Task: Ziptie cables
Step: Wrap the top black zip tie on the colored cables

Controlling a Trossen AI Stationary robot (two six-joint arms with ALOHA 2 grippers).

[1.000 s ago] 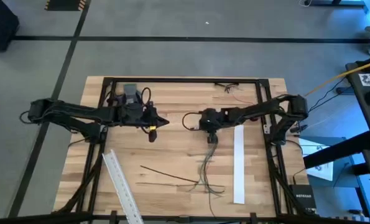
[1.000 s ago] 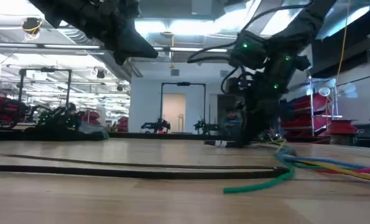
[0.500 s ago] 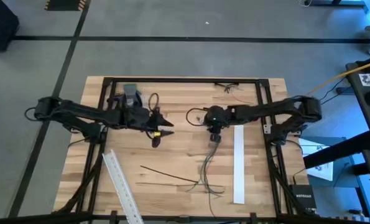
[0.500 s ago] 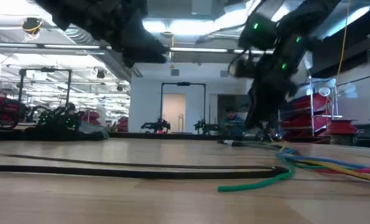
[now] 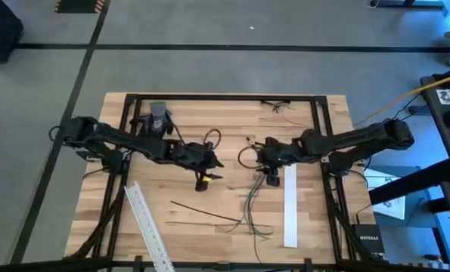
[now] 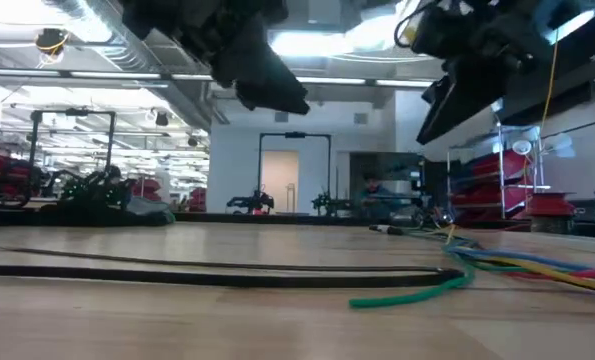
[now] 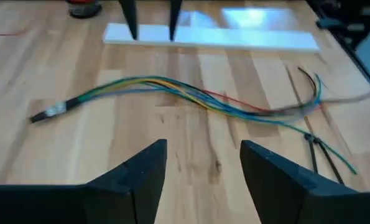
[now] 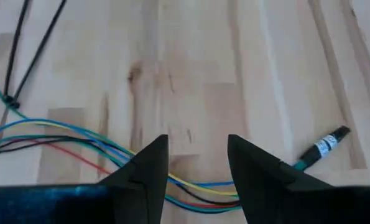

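The cables (image 5: 251, 204), a loose bunch of thin coloured and dark strands, lie flat on the wooden table; their bound, labelled far end (image 8: 324, 146) rests on the wood. In the left wrist view the cables (image 7: 191, 96) run across the boards. My right gripper (image 8: 197, 142) hangs open above the bunch near that end, touching nothing. My left gripper (image 7: 203, 149) is open too, raised to the left of the cables (image 6: 497, 265). Two thin black zip ties (image 5: 206, 211) lie near the cables' near part.
One long white strip (image 5: 290, 200) lies to the right of the cables, and another (image 5: 149, 227) slants at the near left. A black frame (image 5: 225, 97) runs along the table's edges. Small wire bits (image 5: 279, 106) sit at the far edge.
My right gripper has risen from the table at the cables' far end and gone a little toward the right and near edges. My left gripper has travelled toward the right and near edges, closer to the cables. The cables stay on the table.
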